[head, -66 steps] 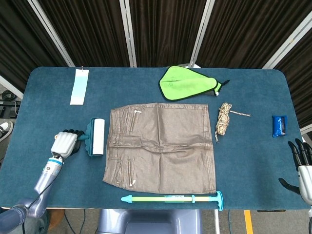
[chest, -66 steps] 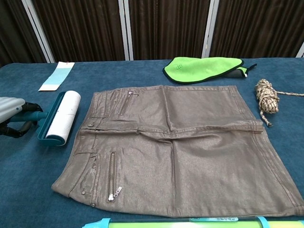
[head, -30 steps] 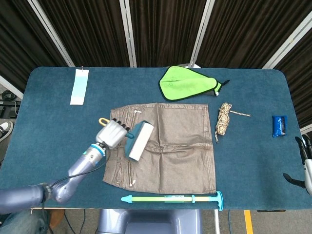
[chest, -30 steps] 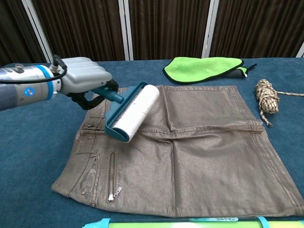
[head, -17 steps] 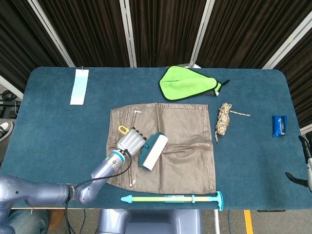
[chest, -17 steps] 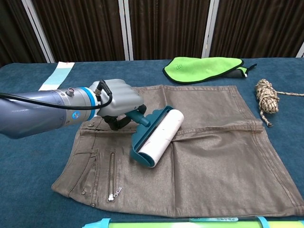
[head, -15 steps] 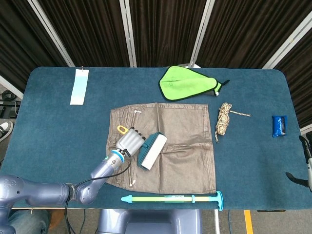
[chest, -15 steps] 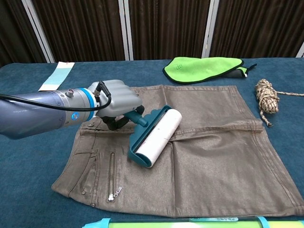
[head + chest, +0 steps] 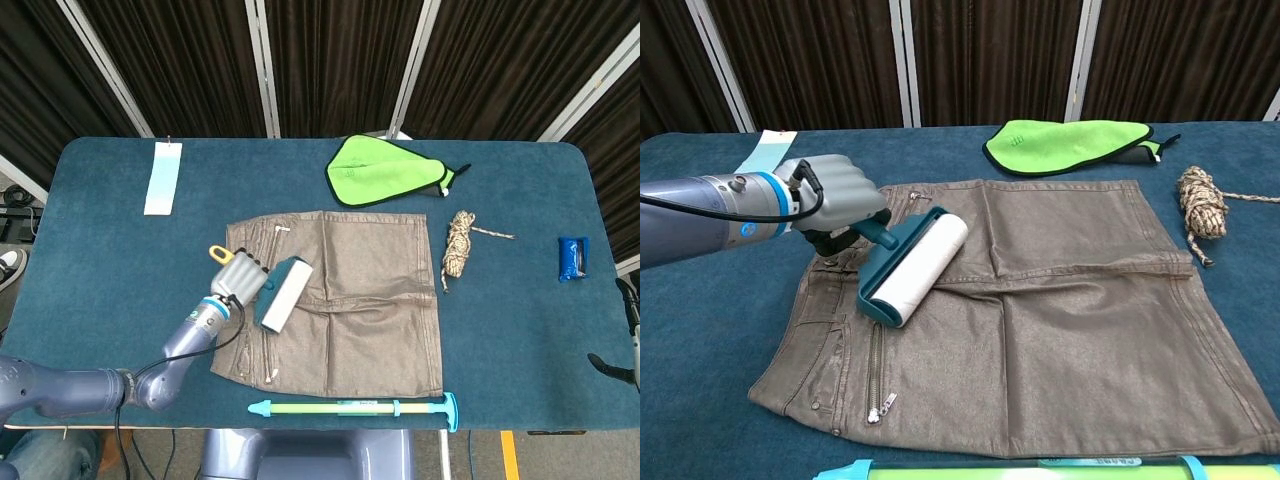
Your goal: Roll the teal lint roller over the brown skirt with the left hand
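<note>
The brown skirt (image 9: 345, 300) (image 9: 1060, 310) lies flat in the middle of the blue table, waistband to the left. My left hand (image 9: 236, 279) (image 9: 835, 205) grips the handle of the teal lint roller (image 9: 282, 293) (image 9: 912, 267). Its white roll rests on the skirt's left part, near the waistband and above the lower zipper. My right hand (image 9: 630, 335) shows only partly at the right edge of the head view, off the table; its fingers are not clear enough to judge.
A green cloth (image 9: 385, 171) (image 9: 1070, 145) lies behind the skirt. A rope bundle (image 9: 460, 243) (image 9: 1202, 203) sits to the right, a blue packet (image 9: 572, 257) further right. A white-blue strip (image 9: 162, 178) lies far left. A long teal-green stick (image 9: 355, 407) lies along the front edge.
My left hand has drawn the roller back to the left across the skirt, from the middle toward the waistband. The right hand has shifted a little to the right.
</note>
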You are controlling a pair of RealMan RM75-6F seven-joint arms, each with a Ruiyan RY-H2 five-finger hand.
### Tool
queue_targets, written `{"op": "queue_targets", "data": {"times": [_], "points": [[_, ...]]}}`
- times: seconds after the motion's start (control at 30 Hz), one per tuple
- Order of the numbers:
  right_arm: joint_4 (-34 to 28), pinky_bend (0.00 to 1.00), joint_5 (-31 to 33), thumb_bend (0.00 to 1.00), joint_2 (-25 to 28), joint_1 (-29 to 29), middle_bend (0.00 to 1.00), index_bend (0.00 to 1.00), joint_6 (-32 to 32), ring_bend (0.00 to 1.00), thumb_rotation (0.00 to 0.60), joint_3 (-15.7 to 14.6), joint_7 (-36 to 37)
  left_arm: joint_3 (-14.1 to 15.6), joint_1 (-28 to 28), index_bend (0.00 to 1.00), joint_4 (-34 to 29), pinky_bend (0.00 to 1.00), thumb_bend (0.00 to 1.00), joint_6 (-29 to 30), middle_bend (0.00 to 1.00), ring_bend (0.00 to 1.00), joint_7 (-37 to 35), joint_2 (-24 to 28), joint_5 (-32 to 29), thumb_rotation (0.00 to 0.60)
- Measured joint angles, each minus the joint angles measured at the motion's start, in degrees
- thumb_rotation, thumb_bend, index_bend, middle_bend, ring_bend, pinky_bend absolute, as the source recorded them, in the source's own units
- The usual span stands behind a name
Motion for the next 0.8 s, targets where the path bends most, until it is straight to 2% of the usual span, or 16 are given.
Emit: {"op": "queue_targets", "data": {"times": [0.17, 0.43, 0.63, 0.8], "points": [[-0.22, 0.00, -0.17, 0.00, -0.06, -0.04, 0.00, 0.00, 0.20, 0.00, 0.600, -0.13, -0.46, 1.86, 1.28, 0.70, 1.00, 0.43, 1.00, -0.01, 0.57, 0.40, -2.24, 2.64, -0.17, 0.600], [-0.64, 0.00, -0.25, 0.00, -0.18, 0.03, 0.00, 0.00, 0.29, 0.00, 0.600, -0.23, -1.14, 2.95, 2.63, 0.70, 2.94, 0.43, 1.00, -0.95, 0.57, 0.40, -6.55, 4.45, 1.01, 0.600], [-0.69, 0.00, -0.11, 0.00, -0.16, 0.12, 0.00, 0.00, 0.19, 0.00, 0.600, -0.18, -1.12, 2.71, 2.00, 0.71, 2.11, 0.43, 1.00, -0.98, 0.57, 0.40, -7.31, 4.08, 2.84, 0.600], [-0.56, 0.00, 0.15, 0.00, -0.01, 0.14, 0.00, 0.00, 0.08, 0.00, 0.600, -0.08, -0.66, 2.50, 0.40, 0.71, 1.02, 0.43, 1.00, -0.74, 0.58, 0.40, -5.23, 2.21, 3.02, 0.600]]}}
